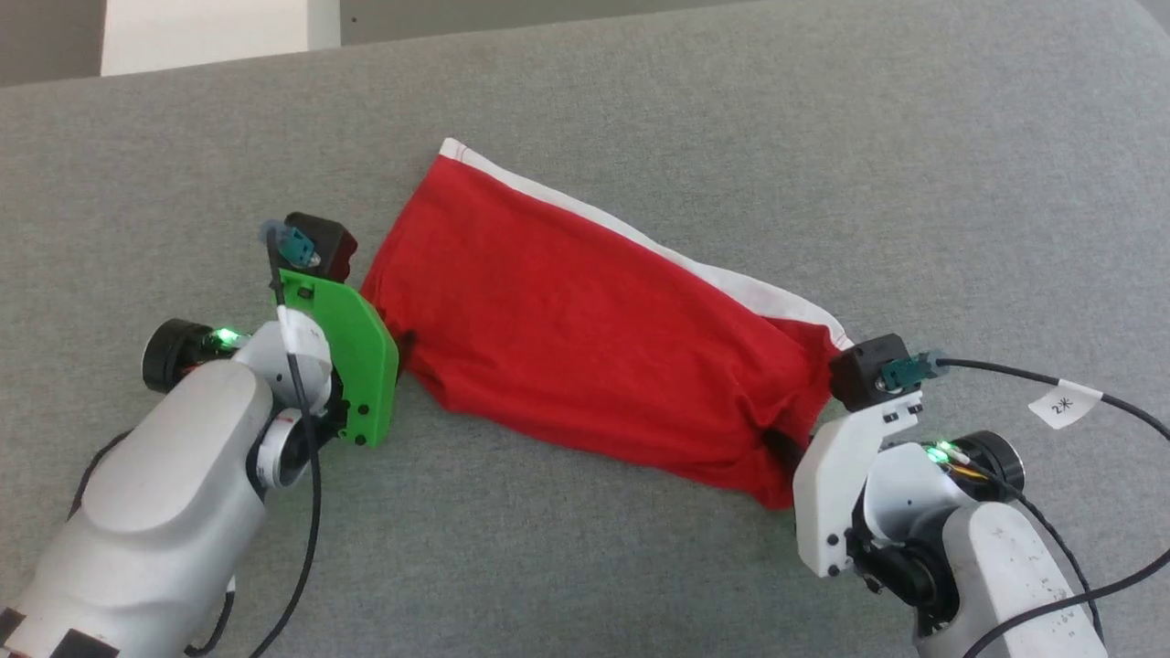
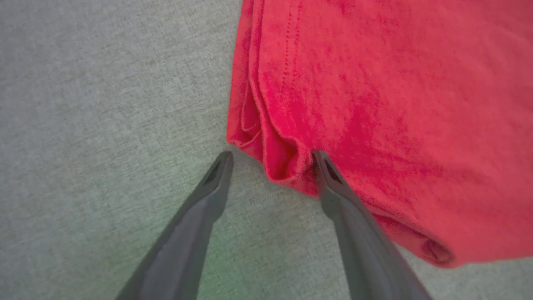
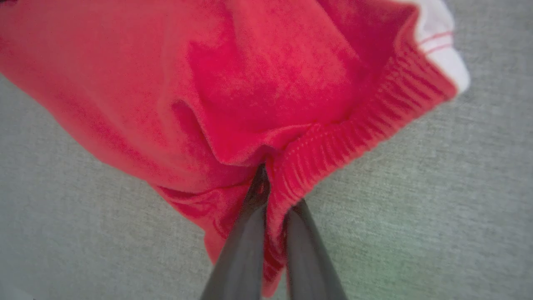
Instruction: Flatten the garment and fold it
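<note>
The garment (image 1: pixel 585 338) lies mid-surface (image 1: pixel 640 110), slanting from far left to near right. It looks doubled lengthwise and mostly flat, but bunched at the waistband. My right gripper (image 3: pixel 278 188) pinches that waistband, jaws narrow. My left gripper (image 2: pixel 271 154) stands wide at the hem, gripping nothing. Judged outstanding: smoothing and the crosswise fold.

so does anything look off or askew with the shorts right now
Nothing torn. The garment lies slantwise and isn't flat: its ribbed waistband bunches where the right gripper pinches it, and the hem corner at the open left gripper is curled under itself.
</note>
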Tool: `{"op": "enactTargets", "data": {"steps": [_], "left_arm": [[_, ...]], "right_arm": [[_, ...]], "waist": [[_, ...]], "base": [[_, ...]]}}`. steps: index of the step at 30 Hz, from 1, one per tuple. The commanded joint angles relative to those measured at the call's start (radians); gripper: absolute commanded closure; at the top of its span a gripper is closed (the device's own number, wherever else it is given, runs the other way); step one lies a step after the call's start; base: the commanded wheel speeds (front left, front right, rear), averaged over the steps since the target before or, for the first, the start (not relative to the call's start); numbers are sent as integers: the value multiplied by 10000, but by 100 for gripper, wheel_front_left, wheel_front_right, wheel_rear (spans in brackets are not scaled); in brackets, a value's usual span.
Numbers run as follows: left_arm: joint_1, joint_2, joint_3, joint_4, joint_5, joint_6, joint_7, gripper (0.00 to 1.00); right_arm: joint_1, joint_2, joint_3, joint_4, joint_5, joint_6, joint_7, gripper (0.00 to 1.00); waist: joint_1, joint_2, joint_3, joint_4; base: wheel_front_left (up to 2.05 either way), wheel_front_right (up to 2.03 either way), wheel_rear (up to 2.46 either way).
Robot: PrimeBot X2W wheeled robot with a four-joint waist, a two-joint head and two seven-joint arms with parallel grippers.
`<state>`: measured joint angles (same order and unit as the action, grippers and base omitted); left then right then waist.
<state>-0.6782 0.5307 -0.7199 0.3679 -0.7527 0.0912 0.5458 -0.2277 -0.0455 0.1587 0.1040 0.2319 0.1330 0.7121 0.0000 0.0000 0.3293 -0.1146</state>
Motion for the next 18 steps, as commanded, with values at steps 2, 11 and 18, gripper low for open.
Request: {"op": "enactTargets", "data": {"steps": [2, 11, 18], "left_arm": [[198, -152, -114, 334, -249, -189, 126, 92], [267, -310, 198, 687, -555, -615, -858, 100], [515, -91, 965, 309, -1092, -633, -1760, 100]], "right_arm": [[-66, -47, -76, 153, 19, -23, -26, 100], [-28, -47, -178, 307, 164, -23, -117, 100], [-125, -47, -160, 340, 1017, -23, -8, 100]], "waist": [[0, 0, 129, -95], [0, 0, -29, 26], [0, 0, -653, 156]], "base": [[0, 0, 0], [0, 0, 0], [0, 0, 0]]}}
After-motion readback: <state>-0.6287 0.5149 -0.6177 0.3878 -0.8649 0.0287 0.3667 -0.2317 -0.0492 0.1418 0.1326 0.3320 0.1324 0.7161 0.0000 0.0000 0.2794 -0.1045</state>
